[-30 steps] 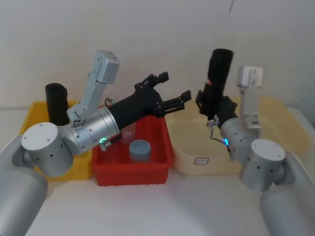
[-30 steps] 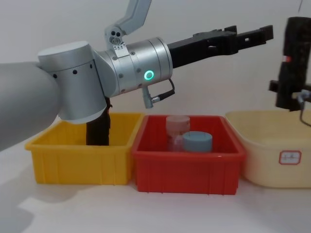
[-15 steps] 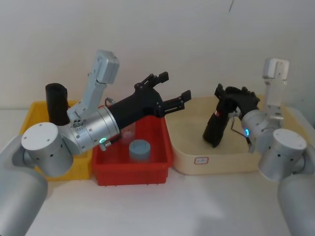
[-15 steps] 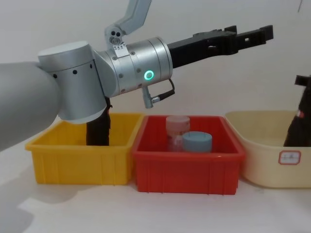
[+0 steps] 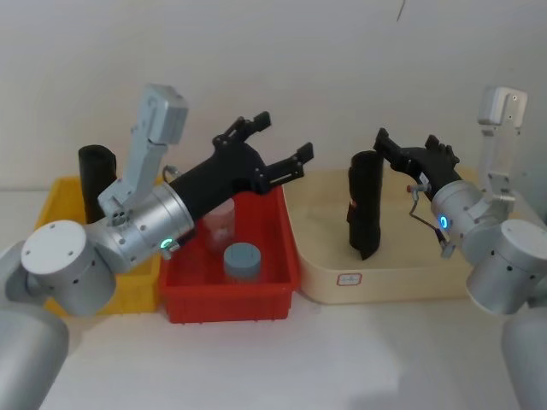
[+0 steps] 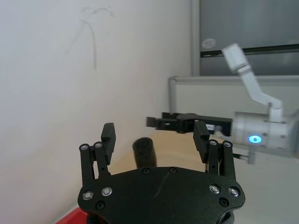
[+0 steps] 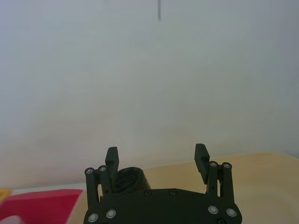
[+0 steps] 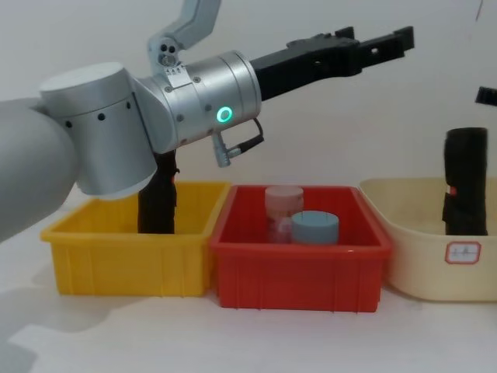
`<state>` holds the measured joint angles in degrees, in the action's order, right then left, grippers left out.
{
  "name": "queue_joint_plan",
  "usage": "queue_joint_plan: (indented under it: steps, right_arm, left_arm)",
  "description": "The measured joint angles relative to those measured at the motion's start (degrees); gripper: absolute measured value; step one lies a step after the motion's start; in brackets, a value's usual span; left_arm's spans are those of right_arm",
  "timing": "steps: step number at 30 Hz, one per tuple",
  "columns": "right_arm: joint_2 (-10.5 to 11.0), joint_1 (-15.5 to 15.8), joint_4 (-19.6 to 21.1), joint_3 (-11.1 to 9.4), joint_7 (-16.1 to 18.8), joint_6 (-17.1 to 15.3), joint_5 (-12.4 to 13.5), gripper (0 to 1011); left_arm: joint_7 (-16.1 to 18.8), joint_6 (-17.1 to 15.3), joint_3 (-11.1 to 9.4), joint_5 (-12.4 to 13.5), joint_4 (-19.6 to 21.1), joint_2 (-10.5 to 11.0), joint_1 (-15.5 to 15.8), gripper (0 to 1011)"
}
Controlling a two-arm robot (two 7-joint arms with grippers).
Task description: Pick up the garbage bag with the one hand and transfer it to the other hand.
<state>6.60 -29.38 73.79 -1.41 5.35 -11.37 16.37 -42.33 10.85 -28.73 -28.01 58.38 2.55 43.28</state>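
The right claw (image 5: pixel 410 147) has released the garbage bag (image 5: pixel 365 203) it was lowering a moment ago; the bag now stands upright in the cream basin (image 5: pixel 402 278) near the right edge of the counter (image 5: pixel 342 359). Both claws gape apart, the left claw (image 5: pixel 282 138) above the red bin (image 5: pixel 231 303), so a fresh grasp seems needed.

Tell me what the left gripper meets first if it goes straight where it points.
Most likely the right arm or the wall, beyond the garbage bag in the cream bin. The left gripper points slightly upward, so it should pass over the bag.
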Motion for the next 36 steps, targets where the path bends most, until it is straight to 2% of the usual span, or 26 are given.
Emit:
queue_joint_plan:
  steps: [9,16,24,36]
  right_arm:
    - [-0.19,2.89,5.44,1.06,2.52,-1.7,1.57,1000]
    - [-0.27,5.38,9.51,3.17,4.56,-3.19,2.37,1000]
    - [-0.46,8.6,13.6,6.58,6.52,-5.1,2.75,999]
    - [-0.21,11.13,15.85,10.86,8.27,-6.41,2.49,1000]
  left_arm:
    - [6.57,1.62,1.49,2.13,6.89,2.19,-4.0,1001]
    - [12.65,2.63,3.31,4.67,13.68,4.11,-8.47,1000]
    - [18.96,3.28,5.52,7.55,20.62,5.89,-13.62,1001]
    - [28.1,3.75,9.43,12.11,30.12,7.76,-22.05,1001]
